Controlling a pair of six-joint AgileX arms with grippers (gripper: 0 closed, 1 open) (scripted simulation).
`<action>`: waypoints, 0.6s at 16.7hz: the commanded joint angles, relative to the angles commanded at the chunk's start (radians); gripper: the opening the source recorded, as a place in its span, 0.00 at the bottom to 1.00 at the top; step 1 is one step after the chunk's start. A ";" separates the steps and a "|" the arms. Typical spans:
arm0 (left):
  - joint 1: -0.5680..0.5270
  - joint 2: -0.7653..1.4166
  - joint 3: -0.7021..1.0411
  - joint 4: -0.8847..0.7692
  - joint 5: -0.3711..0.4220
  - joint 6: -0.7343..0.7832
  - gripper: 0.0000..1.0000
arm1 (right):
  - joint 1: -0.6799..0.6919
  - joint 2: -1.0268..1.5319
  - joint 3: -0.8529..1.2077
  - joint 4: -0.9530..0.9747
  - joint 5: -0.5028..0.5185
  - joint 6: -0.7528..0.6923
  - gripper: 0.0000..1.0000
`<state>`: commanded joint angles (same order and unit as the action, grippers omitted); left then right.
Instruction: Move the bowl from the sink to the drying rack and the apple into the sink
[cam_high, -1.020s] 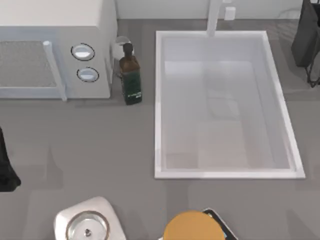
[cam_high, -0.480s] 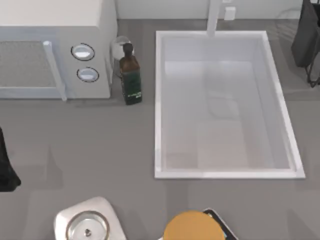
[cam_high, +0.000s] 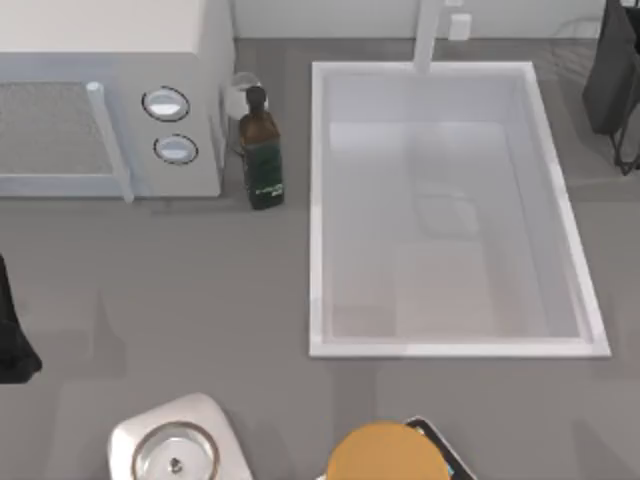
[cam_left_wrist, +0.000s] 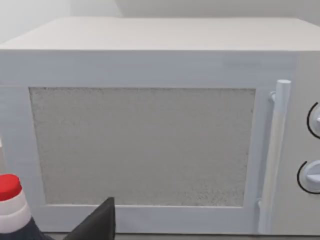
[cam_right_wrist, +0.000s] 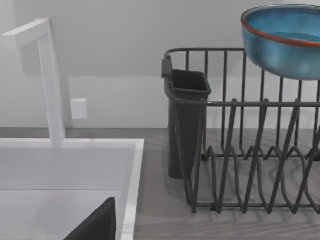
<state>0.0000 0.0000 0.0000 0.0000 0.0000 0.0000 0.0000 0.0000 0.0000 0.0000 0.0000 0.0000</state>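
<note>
White and rectangular, the sink (cam_high: 447, 205) sits toward the right side of the grey table (cam_high: 200, 270), its basin bare, with the white tap post (cam_high: 428, 35) rising at its far rim. From the right wrist camera, the bowl (cam_right_wrist: 285, 37), glossy blue with a thin dark red rim, appears at the top of the dark wire drying rack (cam_right_wrist: 240, 150), above the rack's upright wires; whether it rests on them or hangs just over them cannot be told. A dark cutlery holder (cam_right_wrist: 186, 115) hangs on the rack's end nearest the sink, and the rack stands just beside the sink's rim on the table.

At the table's far left corner stands a white microwave (cam_high: 110, 100) with 2 round dials, and a dark bottle (cam_high: 260, 150) stands between it and the sink. Along the near edge lie a small shiny metal dish on a white base (cam_high: 175, 450) and an orange-yellow round thing (cam_high: 385, 455).

The left arm sits at the table's left edge, its wrist camera facing the microwave door, with a red-capped bottle (cam_left_wrist: 10, 205) close by. For both claws, whether they are wide or narrow cannot be told.
</note>
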 joint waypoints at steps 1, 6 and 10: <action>0.000 0.000 0.000 0.000 0.000 0.000 1.00 | 0.000 0.000 0.000 0.000 0.000 0.000 1.00; 0.000 0.000 0.000 0.000 0.000 0.000 1.00 | 0.000 0.000 0.000 0.000 0.000 0.000 1.00; 0.000 0.000 0.000 0.000 0.000 0.000 1.00 | -0.002 0.010 0.008 -0.007 -0.001 -0.002 1.00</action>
<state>0.0000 0.0000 0.0000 0.0000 0.0000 0.0000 -0.0021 0.0097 0.0080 -0.0073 -0.0012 -0.0024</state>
